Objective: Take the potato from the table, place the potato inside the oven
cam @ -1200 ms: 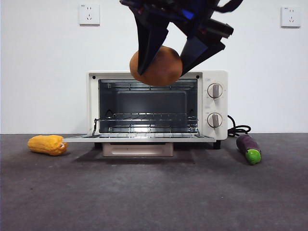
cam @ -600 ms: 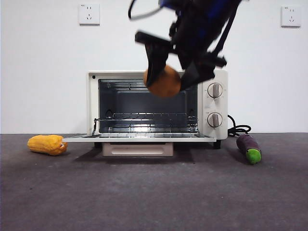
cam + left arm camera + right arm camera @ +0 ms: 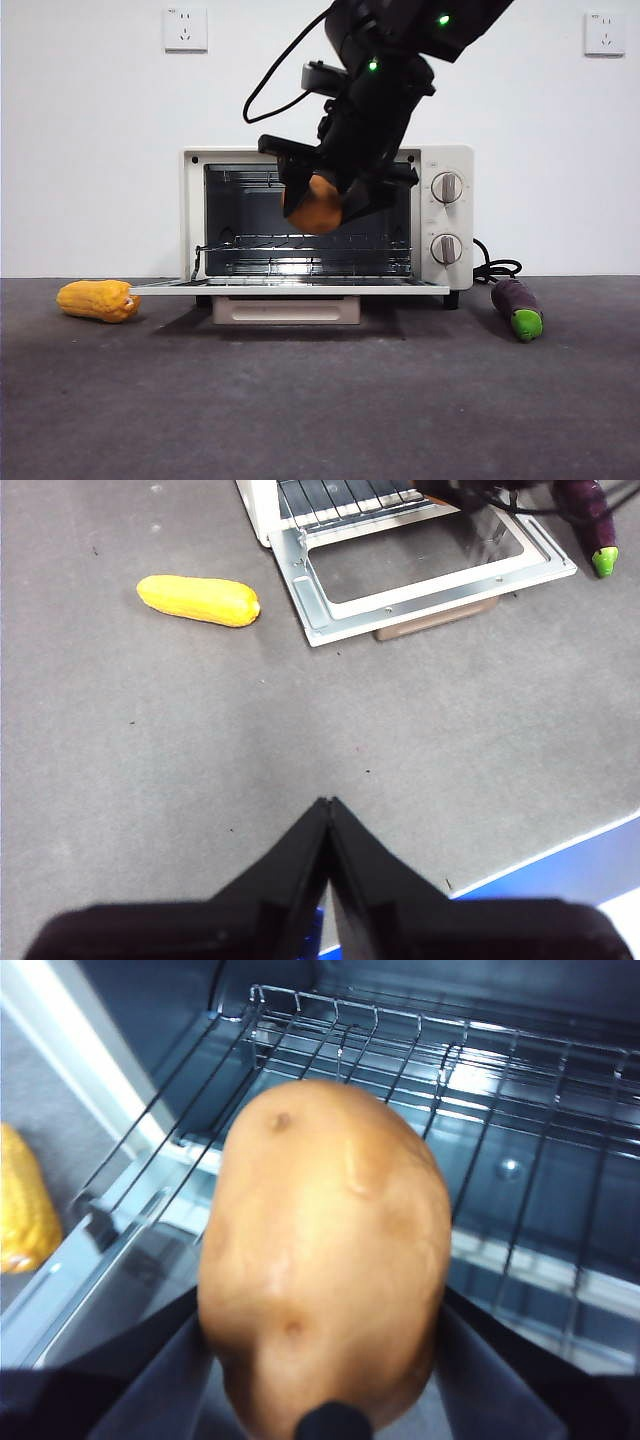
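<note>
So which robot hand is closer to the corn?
The right hand. It holds the potato at the oven's open front, with the corn lying on the table off to one side. The left hand hangs shut nearer the front of the table.

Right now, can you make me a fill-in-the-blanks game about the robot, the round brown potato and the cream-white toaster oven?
1. The right gripper is shut on the round orange-brown ____.
2. The door of the cream-white toaster oven is ____.
3. The bumpy yellow-orange corn cob lies on the dark grey ____.
4. The left gripper holds nothing and its jaws are ____.

Missing words: potato; open; table; shut
</note>
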Robot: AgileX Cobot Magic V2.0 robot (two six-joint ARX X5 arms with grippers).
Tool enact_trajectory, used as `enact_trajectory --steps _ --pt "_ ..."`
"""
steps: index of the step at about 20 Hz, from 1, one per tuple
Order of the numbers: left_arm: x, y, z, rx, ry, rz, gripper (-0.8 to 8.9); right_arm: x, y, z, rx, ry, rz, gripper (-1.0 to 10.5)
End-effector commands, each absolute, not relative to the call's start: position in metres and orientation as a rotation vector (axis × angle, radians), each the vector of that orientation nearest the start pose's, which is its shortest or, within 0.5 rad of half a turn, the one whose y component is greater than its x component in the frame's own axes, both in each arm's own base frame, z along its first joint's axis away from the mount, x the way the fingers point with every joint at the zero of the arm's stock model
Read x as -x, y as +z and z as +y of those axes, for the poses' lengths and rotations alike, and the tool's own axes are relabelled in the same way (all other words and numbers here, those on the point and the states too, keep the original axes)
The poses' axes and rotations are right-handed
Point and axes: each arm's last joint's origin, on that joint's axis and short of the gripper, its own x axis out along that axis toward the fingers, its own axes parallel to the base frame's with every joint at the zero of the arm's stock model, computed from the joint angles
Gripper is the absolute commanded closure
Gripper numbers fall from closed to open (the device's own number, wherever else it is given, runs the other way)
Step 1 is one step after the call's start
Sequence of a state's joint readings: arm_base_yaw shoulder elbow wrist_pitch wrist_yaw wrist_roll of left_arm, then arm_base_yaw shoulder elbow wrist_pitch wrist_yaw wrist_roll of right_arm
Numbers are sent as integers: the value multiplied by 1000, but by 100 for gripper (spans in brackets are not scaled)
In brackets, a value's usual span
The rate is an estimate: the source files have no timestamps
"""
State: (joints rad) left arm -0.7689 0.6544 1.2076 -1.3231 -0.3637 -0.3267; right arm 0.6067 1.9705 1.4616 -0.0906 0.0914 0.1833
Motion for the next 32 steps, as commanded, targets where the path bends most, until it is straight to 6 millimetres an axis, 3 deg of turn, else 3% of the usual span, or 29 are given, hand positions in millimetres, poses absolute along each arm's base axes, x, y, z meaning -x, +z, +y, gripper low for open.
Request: enact_trajectory --steps 1,8,10,12,20,25,32 --pt "-47 377 -31 -94 -268 699 819 -379 219 260 42 440 613 852" --pt "-47 377 -31 -94 -268 699 819 -401 214 265 37 368 574 851" --pt "-47 377 -31 -94 -268 699 819 -401 213 265 40 358 572 840" --pt "-47 377 -31 -94 -267 699 819 -401 213 264 44 342 568 757" --pt "-47 377 -31 -95 -268 699 819 -406 211 256 45 321 577 740" --pt "-47 377 -31 -94 -268 699 819 -406 211 257 37 342 581 445" --pt "-47 377 -31 -94 -268 699 819 -402 212 256 77 340 685 426"
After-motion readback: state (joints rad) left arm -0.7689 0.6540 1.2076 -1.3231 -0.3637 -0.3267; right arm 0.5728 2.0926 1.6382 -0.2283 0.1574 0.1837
